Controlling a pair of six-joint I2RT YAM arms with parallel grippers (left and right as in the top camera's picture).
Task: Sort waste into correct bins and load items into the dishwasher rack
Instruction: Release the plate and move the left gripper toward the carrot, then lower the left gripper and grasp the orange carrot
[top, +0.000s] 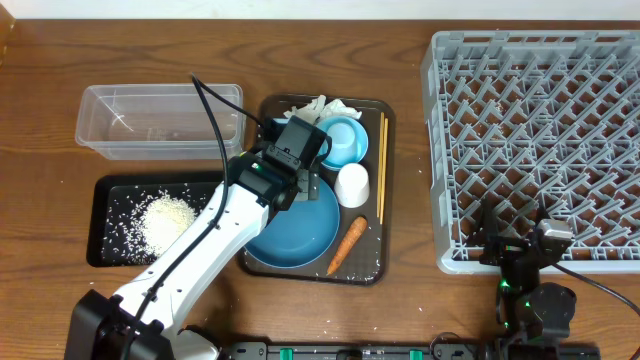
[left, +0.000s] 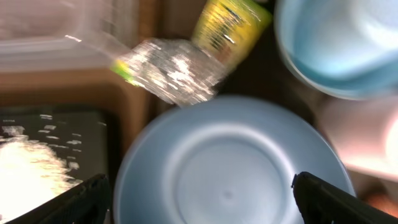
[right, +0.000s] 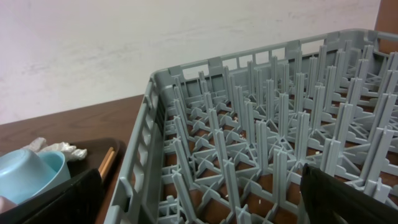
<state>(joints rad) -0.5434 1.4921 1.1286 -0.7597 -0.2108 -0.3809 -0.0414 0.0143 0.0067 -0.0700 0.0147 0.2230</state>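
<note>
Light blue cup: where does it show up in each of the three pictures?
Overhead: light blue cup near the centre, on the dark brown tray.
Left wrist: top right corner, blurred.
Right wrist: bottom left corner.
Shared landmark: that tray, beneath the cup in every view.

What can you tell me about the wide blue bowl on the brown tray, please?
The wide blue bowl is round, smooth and plastic-looking, with a faint ring marking its flat bottom. It stands upright, apparently empty, at the robot's end of the brown serving tray. The carrot lies by its right rim and a white cup just beyond it; contact is unclear. The left arm hides its left edge, and the open left gripper hovers above it.
</note>
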